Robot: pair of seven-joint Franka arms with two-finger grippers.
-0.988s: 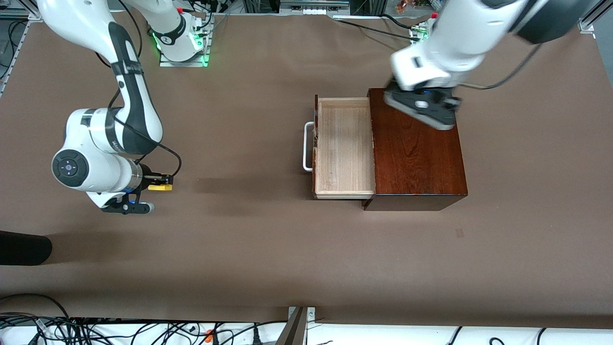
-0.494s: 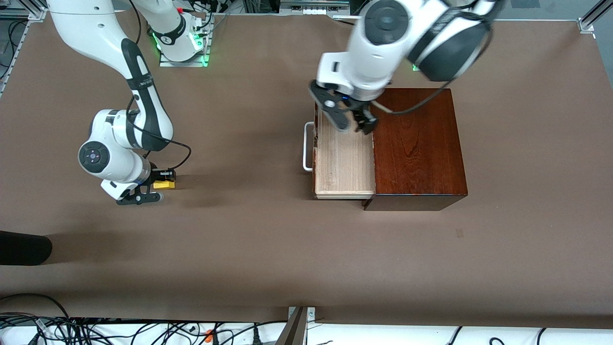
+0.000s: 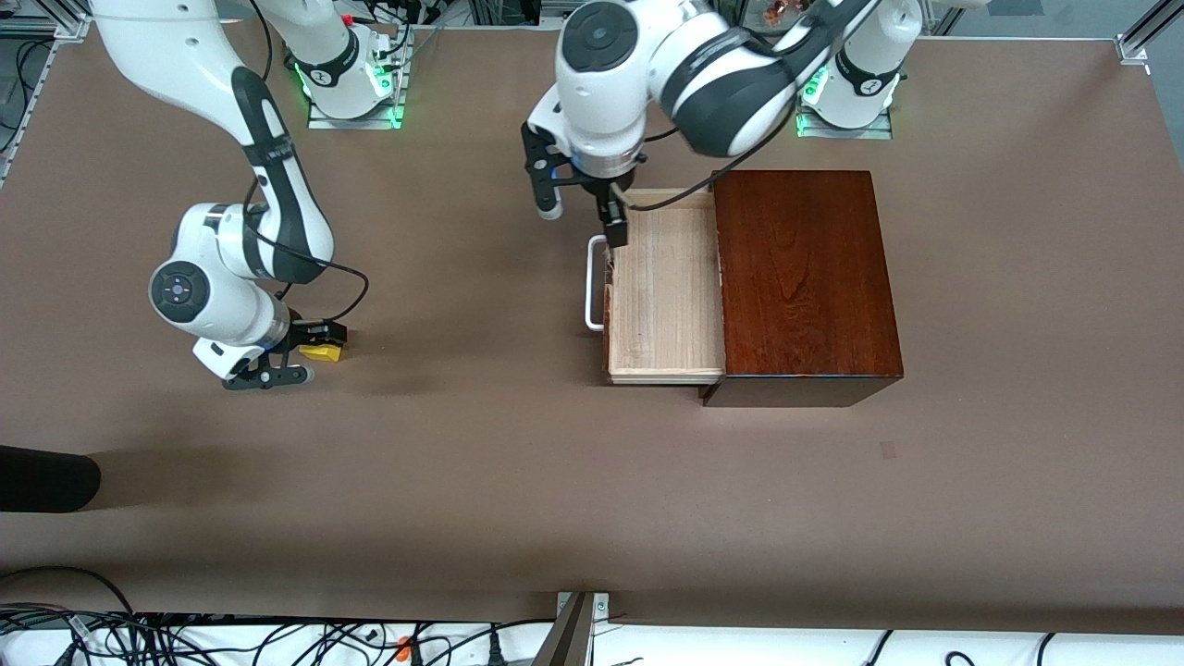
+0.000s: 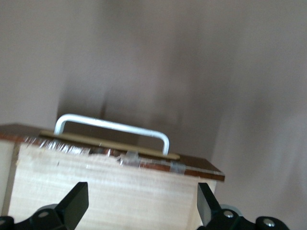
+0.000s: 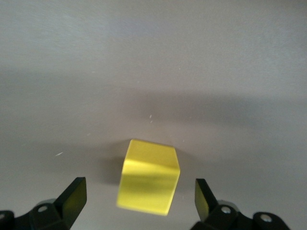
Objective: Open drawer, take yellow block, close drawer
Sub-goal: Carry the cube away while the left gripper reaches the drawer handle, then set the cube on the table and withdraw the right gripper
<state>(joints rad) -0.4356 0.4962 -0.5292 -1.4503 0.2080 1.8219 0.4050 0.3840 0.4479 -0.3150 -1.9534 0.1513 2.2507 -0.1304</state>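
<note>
The yellow block [image 3: 325,351] [image 5: 148,182] lies on the brown table toward the right arm's end. My right gripper [image 3: 310,354] [image 5: 139,199] is open around it, and both fingers stand clear of its sides. The drawer [image 3: 666,296] [image 4: 105,191] is pulled out of the dark wooden box [image 3: 805,277]. Its pale tray holds nothing, and its white handle [image 3: 594,282] [image 4: 112,127] points toward the right arm's end. My left gripper [image 3: 581,211] [image 4: 141,203] hangs open over the drawer's front corner farthest from the camera, holding nothing.
A dark rounded object [image 3: 46,476] juts in at the table's edge at the right arm's end. Cables [image 3: 185,638] run along the edge nearest the camera. The two arm bases [image 3: 351,83] [image 3: 846,88] stand at the edge farthest from the camera.
My right gripper has opened and let go of the yellow block, which now rests on the table. My left arm has swung from over the box top to over the drawer's front.
</note>
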